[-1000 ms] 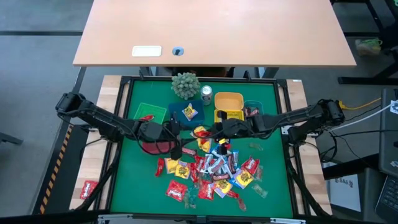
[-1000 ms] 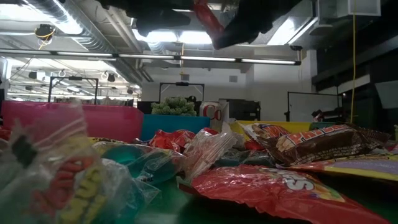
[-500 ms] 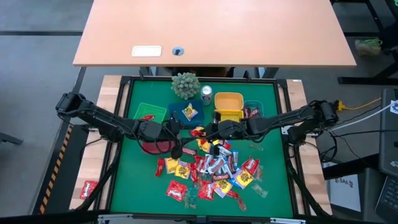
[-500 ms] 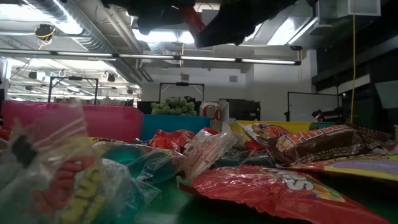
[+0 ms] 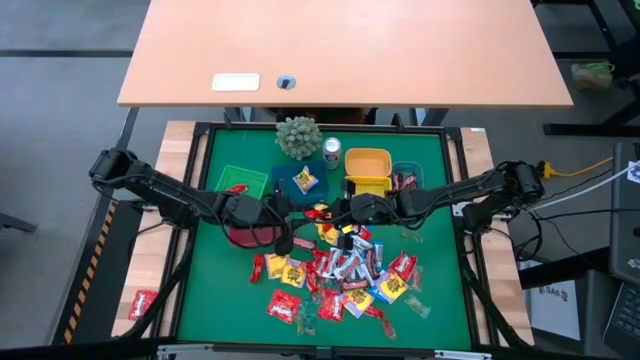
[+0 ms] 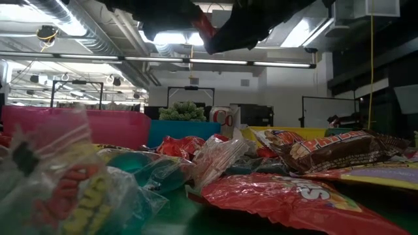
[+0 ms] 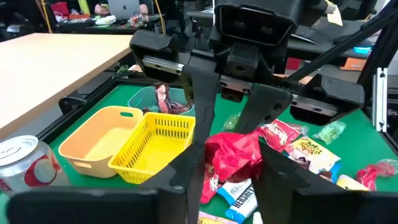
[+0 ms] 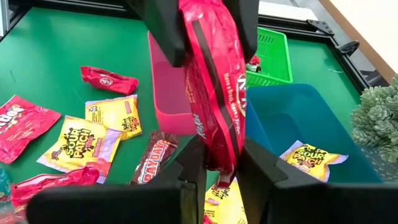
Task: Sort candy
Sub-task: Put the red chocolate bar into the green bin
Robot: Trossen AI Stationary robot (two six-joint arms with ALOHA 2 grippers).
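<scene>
A red-wrapped candy (image 5: 318, 211) hangs in the air above the table's middle, between my two grippers. My right gripper (image 8: 221, 165) reaches in from the right and is shut on one end of it. My left gripper (image 7: 230, 180) faces it from the left, and its fingers close on the candy's other end (image 8: 208, 25). Below lies the loose pile of candy (image 5: 340, 275) in red, yellow and blue-and-white wrappers on the green mat. In the low view the held candy (image 6: 201, 23) shows at the top, clear of everything. My left gripper has the candy's end toward the table's left (image 7: 233, 168) between its two fingers (image 8: 166, 34), one on each long edge. It comes about level from the left. My right gripper pinches the opposite end (image 8: 214, 146) between its two fingers, slanting slightly down from the right. The candy is lifted clear and spans the gap between the grippers.
A pink bin (image 8: 168, 93) sits under my left arm. Behind it stand a green bin (image 5: 240, 182), a blue bin (image 5: 305, 180) with a yellow candy, a yellow basket (image 5: 367, 170) and a teal bin (image 5: 405, 178). A plant (image 5: 298, 137) and a can (image 5: 332, 150) stand at the far edge.
My right gripper has carried the red candy a little toward the table's left, up to my left gripper, and has then stopped. The candy has stayed clear of the table.
</scene>
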